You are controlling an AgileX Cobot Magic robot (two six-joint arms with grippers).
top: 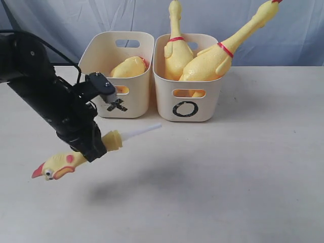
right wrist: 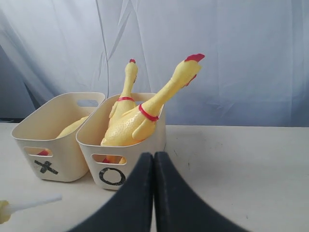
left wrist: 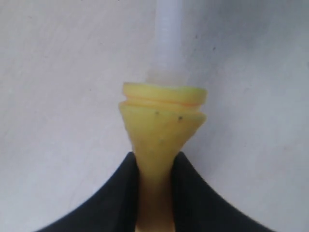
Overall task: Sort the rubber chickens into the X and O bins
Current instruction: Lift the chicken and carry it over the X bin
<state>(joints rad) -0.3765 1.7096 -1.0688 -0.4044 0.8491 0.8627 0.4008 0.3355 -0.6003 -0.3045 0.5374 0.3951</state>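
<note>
Right gripper (right wrist: 153,155): I see it closed, jaws together, mid-frame foreground.
O bin (right wrist: 160,137): just behind it; two chickens (right wrist: 126,104), necks sticking up.
X bin (right wrist: 67,164): just beside O bin; one chicken (right wrist: 72,128) lying inside.
White stem (right wrist: 36,203): frame corner.

You're looking at a lab-style robot test bench: plain white table (top: 243,182), pale blue cloth backdrop (top: 66,17), black arm (top: 35,86), an X bin (top: 136,101) and an O bin (top: 162,101).

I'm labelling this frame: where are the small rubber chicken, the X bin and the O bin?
small rubber chicken (top: 58,164), exterior view, its yellow head.
X bin (top: 134,99), exterior view, bare front wall.
O bin (top: 164,101), exterior view, bare front wall.
</note>
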